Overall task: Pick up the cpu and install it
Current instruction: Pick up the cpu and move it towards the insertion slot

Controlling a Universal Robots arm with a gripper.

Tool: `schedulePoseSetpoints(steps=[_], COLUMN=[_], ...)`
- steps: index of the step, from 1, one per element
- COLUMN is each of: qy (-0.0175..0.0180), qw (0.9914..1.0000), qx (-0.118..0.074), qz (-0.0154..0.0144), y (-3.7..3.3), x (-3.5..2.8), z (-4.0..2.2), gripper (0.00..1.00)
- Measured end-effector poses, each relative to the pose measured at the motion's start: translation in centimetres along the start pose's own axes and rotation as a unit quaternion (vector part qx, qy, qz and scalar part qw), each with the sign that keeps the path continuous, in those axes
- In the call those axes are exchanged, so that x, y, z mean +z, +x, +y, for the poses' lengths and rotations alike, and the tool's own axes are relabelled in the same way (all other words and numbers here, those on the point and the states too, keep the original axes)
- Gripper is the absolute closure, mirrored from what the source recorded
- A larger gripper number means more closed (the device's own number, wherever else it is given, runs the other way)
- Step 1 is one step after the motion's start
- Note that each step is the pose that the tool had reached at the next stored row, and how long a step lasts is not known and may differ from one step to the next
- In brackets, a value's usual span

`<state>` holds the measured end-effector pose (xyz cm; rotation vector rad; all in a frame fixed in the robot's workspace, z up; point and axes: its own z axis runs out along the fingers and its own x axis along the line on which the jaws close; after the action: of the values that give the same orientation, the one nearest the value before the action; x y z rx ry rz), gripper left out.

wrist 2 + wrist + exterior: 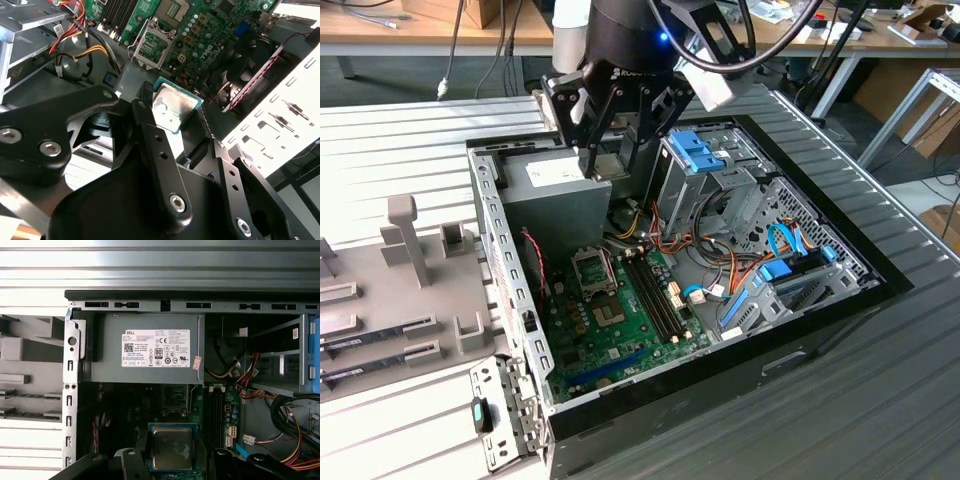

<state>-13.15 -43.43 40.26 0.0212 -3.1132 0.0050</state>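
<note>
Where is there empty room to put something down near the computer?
The ribbed table is bare on the exterior view's right of the case, and beyond the grey fixture on that view's left. Inside the case is crowded: cables, board, and the gripper holding the cpu.

open from above down to the socket [592, 268]. closed in by the grey power supply [555, 205] just beside, the case wall [498, 240] on the exterior view's left, memory sticks [655, 295] and loose cables [640, 232] on the exterior view's right.

cpu [171, 449] gripped in claw [608, 165] above case [496, 240], power supply [560, 205] beside board [620, 325] inside case, case on desk [410, 130], rack [400, 300] at exterior view's left
</note>
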Motion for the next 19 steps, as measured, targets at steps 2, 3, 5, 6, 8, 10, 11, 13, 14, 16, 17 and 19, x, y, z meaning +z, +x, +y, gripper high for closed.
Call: schedulePoseSetpoints(steps=[2,3,5,6,8,10,11,13,14,16,17,19], qy=[0.0001,0.0000,0.0000,0.0000,0.0000,0.0000,0.0000,0.0000,0.0000,0.0000,0.0000,0.0000], qw=[1.00000,1.00000,1.00000,1.00000,1.00000,1.00000,1.00000,1.00000,1.00000,1.00000,1.00000,1.00000], qx=[0.000,0.000,0.000,0.000,0.000,0.000,0.000,0.000,0.000,0.000,0.000,0.000], qz=[0.0000,0.0000,0.0000,0.0000,0.0000,0.0000,0.0000,0.0000,0.0000,0.0000,0.0000,0.0000], y=[-0.09,-0.14,-0.22,-0.24,-0.34,-0.43,-0.47,-0.55,-0.59,-0.69,-0.75,-0.82], x=[0.06,0.10,0.15,0.17,0.23,0.29,0.32,0.37,0.40,0.45,0.49,0.53], z=[-0.11,-0.17,-0.26,-0.29,-0.40,-0.50,-0.55,-0.63,-0.67,-0.77,-0.83,-0.90], gripper=[0.53,0.53,0.53,0.53,0.53,0.53,0.53,0.53,0.53,0.53,0.53,0.53])
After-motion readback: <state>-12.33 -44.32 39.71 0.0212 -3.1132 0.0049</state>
